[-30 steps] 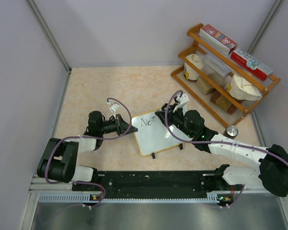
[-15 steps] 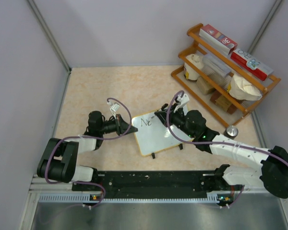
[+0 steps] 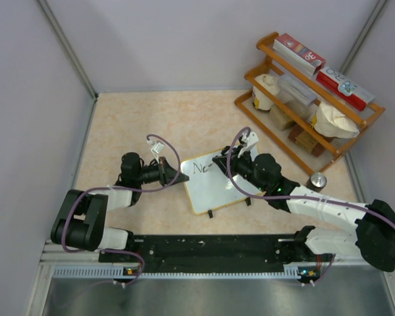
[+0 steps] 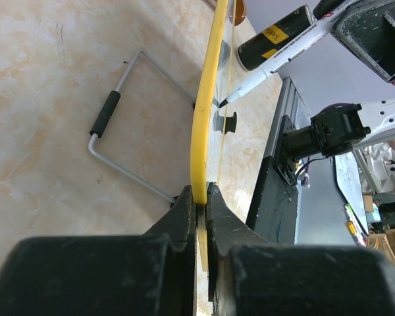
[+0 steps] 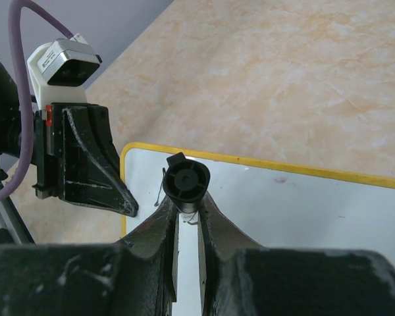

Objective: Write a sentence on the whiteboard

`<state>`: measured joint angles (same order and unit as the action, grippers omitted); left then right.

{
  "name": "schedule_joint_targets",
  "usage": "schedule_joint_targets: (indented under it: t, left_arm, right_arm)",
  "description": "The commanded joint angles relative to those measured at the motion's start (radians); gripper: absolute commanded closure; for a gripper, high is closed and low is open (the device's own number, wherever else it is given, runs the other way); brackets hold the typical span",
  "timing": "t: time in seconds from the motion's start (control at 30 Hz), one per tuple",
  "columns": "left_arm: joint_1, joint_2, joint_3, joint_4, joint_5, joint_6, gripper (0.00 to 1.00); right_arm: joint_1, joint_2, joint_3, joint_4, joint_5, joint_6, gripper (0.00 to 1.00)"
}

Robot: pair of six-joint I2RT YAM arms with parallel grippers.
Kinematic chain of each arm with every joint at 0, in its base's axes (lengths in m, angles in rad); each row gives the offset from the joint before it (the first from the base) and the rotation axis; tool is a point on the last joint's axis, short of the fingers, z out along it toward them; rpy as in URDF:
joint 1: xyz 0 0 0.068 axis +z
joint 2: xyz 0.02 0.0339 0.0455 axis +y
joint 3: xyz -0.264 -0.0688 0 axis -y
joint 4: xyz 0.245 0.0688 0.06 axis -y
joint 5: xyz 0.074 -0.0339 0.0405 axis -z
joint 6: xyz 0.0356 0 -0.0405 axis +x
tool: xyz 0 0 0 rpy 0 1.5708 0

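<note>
Roughly at the middle of the table (image 3: 138, 118), seen from above, the whiteboard (image 3: 217, 187) rests tilted, with both claws on it. The left claw (image 3: 182, 176) meets it at its 9 o'clock edge. In the left wrist view that claw (image 4: 197, 197) is pinched tight on the board's rim (image 4: 203, 125), one finger on each face. The right claw (image 3: 221, 160) hangs over the board's 12 o'clock part. In its own camera this claw (image 5: 187, 212) is closed narrowly around a marker (image 5: 185, 184). The marker's tip (image 4: 222, 103) is at the white face, apparently touching it, though the side-on angle makes that hard to confirm.

The board is a glossy white rectangle with rounded corners and a thin frame that looks tan from above and yellow up close. Two small black feet (image 3: 210, 213) show at its 6 o'clock edge. A few dark letters (image 3: 199, 168) sit near its 10 o'clock corner. Behind it a bent grey wire stand (image 4: 109, 113) with a black sleeve lies on the table. The marker has a white barrel and a black cap end.

The table is smooth, beige and marbled. Plain pale walls (image 3: 184, 39) close it in. At 2 o'clock stands a slanted orange wooden rack (image 3: 271, 45) holding boxes and pale bundles. A black rail (image 3: 210, 247) carries the arm bases at 6 o'clock.
</note>
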<state>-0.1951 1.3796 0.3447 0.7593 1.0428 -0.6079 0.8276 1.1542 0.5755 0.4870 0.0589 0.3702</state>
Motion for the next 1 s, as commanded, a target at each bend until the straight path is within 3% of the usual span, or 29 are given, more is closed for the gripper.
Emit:
schedule_joint_targets:
  t: [0.0,0.97]
  left_arm:
    - [-0.009,0.012,-0.001,0.018,0.062,0.037,1.0]
    - [-0.009,0.012,-0.001,0.018,0.062,0.037,1.0]
  right_arm:
    - [-0.01,0.007,-0.003,0.045,0.009,0.007,1.0]
    - [-0.024,0.007,0.035,0.015,0.093,0.004,1.0]
